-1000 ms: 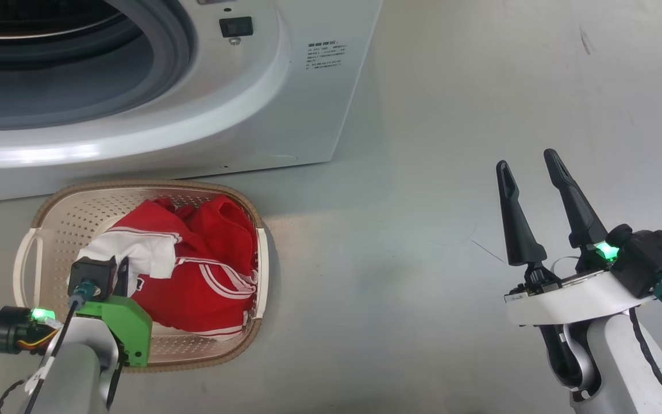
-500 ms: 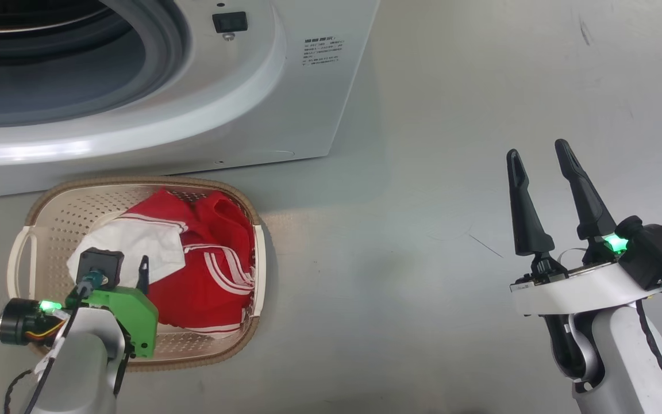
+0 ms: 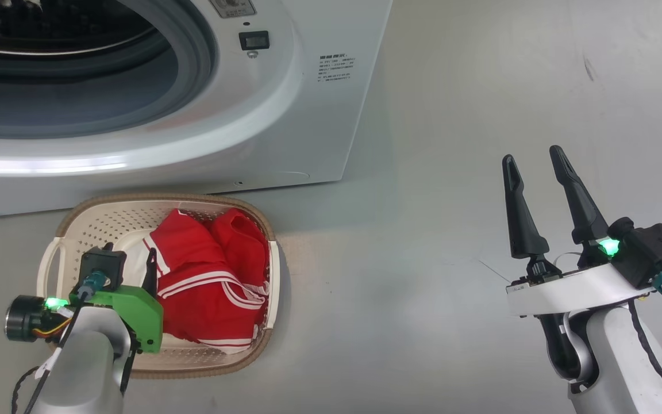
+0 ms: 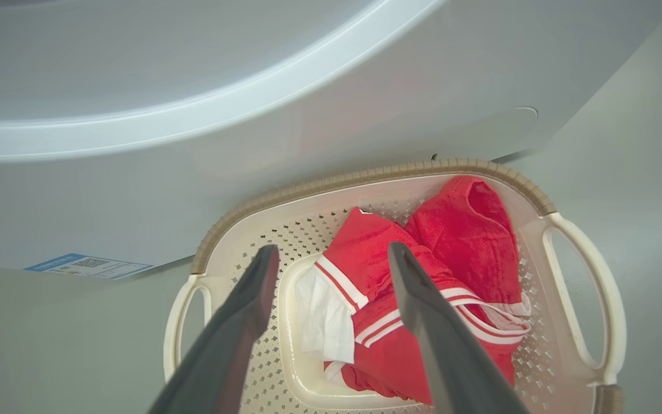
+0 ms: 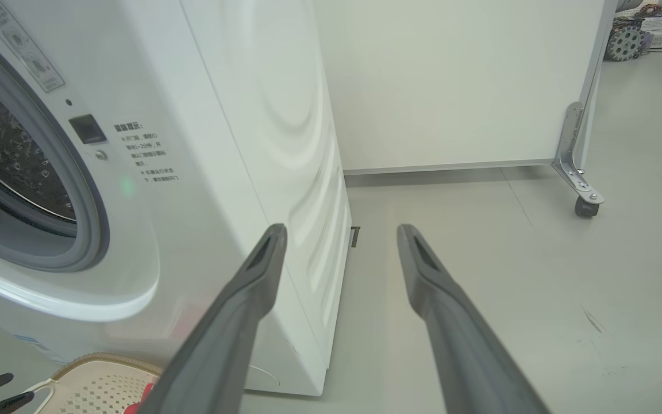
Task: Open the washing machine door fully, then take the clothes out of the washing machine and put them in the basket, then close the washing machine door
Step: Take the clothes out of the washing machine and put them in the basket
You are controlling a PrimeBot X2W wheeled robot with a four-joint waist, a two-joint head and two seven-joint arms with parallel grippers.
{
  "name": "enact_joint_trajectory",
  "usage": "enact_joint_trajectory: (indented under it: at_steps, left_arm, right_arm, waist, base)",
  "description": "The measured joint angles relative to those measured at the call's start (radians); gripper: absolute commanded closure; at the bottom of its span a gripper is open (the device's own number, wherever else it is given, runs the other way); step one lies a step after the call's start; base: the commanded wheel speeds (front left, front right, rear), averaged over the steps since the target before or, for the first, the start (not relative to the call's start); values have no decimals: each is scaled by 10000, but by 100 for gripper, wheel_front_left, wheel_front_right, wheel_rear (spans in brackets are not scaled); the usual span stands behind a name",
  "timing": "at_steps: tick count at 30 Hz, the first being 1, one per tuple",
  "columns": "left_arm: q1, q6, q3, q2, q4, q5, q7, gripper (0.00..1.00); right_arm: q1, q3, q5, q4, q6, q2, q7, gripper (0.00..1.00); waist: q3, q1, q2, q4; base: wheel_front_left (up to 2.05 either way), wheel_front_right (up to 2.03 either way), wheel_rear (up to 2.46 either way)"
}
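The washing machine (image 3: 308, 115) stands open at the upper left, and its steel drum (image 5: 9, 155) shows behind the grey ring. The washing machine door is out of view. On the floor in front of it sits the cream basket (image 3: 170, 200), with the red, white-striped clothes (image 3: 210, 276) lying inside. My left gripper (image 3: 130, 261) hangs open just above the basket. Through its spread fingers (image 4: 332, 253) I see the clothes (image 4: 457, 230) and a white piece (image 4: 322, 310), with nothing held. My right gripper (image 3: 532, 156) stands open and empty over bare floor at the right.
Grey floor spreads to the right of the washing machine (image 5: 250, 115). A white partition on a caster wheel (image 5: 587, 204) stands behind it. A blue label (image 4: 87, 264) sits low on the machine's front, left of the basket (image 4: 365, 175).
My left gripper has opened above the basket and the clothes have dropped out of it and settled lower. The head camera has shifted a little. The right arm has stayed put.
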Motion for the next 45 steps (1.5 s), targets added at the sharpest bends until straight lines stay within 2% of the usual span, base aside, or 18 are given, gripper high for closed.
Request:
enact_joint_trajectory:
  at_steps: [6,12,17,36,40,45]
  left_arm:
    - [-34,-100,73,-357,-257,-188,-174,0]
    - [-12,-100,6,-439,-642,-188,-176,0]
    - [254,-173,-100,-462,-1699,-186,-176,0]
    - [2884,-84,449,-502,-4706,-686,-176,0]
    - [3420,-153,614,-506,-5258,-951,-176,0]
    - [4045,-268,729,-510,-5781,-1338,-176,0]
  right_arm:
    - [1,-159,8,284,0,19,0,0]
    - [81,-236,56,522,0,19,0,0]
    - [338,-391,132,688,0,25,0,0]
    - [1673,-585,270,955,0,322,0,0]
    - [1904,-660,679,853,0,573,0,0]
    - [1960,-673,690,681,0,569,0,0]
  waist:
    - [-592,0,0,188]
    - [-1308,0,0,436]
    - [-1961,0,0,673]
    - [-4408,-1,0,1462]
    - [-4757,-1,0,1491]
    - [-4932,-1,0,1310]
  base:
    - [0,0,0]
    - [0,0,0]
    - [0,0,0]
    - [0,0,0]
    - [0,0,0]
    - [0,0,0]
